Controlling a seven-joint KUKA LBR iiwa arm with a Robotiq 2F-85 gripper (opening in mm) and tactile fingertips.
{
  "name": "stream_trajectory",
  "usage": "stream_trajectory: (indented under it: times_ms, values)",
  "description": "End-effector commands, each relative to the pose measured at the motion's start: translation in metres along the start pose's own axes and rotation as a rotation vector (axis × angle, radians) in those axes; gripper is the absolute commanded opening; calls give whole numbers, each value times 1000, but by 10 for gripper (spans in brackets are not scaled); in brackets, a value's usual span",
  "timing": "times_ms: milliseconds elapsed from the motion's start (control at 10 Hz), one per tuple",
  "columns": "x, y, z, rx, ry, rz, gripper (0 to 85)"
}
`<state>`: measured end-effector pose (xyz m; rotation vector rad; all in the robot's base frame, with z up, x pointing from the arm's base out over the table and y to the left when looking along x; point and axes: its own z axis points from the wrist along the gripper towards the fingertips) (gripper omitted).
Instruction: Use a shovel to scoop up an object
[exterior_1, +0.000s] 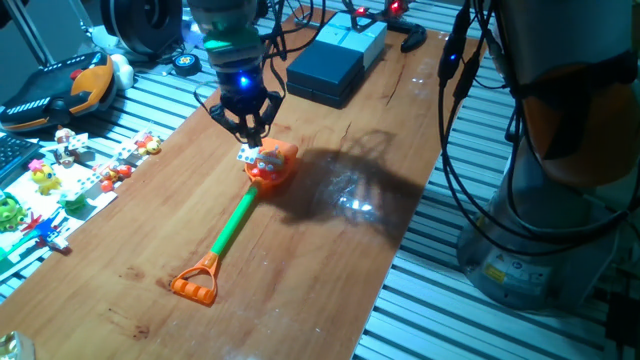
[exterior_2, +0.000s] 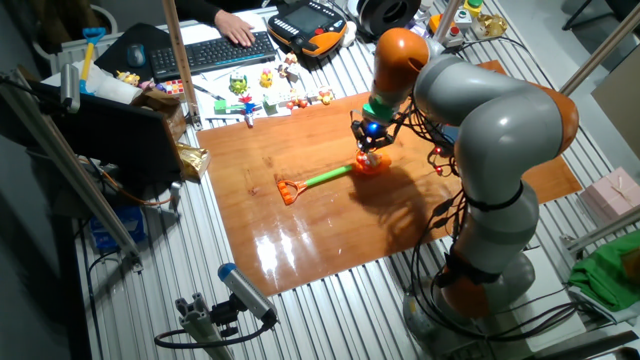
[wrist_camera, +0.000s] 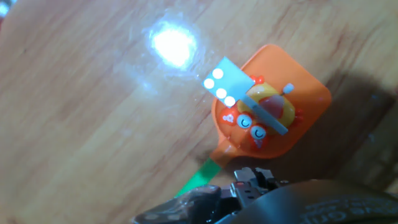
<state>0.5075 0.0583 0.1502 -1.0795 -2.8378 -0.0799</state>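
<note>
The shovel lies flat on the wooden table, with its orange blade (exterior_1: 275, 165), green shaft (exterior_1: 235, 225) and orange loop end (exterior_1: 196, 281). It also shows in the other fixed view (exterior_2: 330, 178). The object (wrist_camera: 264, 115), a tiny red-orange and white toy piece with a white dotted tag, rests on the blade (wrist_camera: 305, 93). My gripper (exterior_1: 250, 135) hangs straight over the blade, well above the object. Its dark fingers angle down toward each other. They are closed. Nothing is seen held between them.
Small toy figures (exterior_1: 45, 180) lie on a white sheet at the table's left edge. A dark box (exterior_1: 325, 68) stands at the far end of the table. A keyboard (exterior_2: 210, 50) and a pendant (exterior_2: 305, 22) lie beyond the toys. Cables hang beside the robot base (exterior_1: 560, 200).
</note>
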Motion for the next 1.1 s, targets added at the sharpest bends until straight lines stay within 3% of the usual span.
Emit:
stream_trajectory:
  times_ms: [0,400,1000]
  values:
    - [1,1,1,42,2,-354,7]
    - [1,2,2,34,-7,-354,7]
    - [2,3,2,30,6,-355,7]
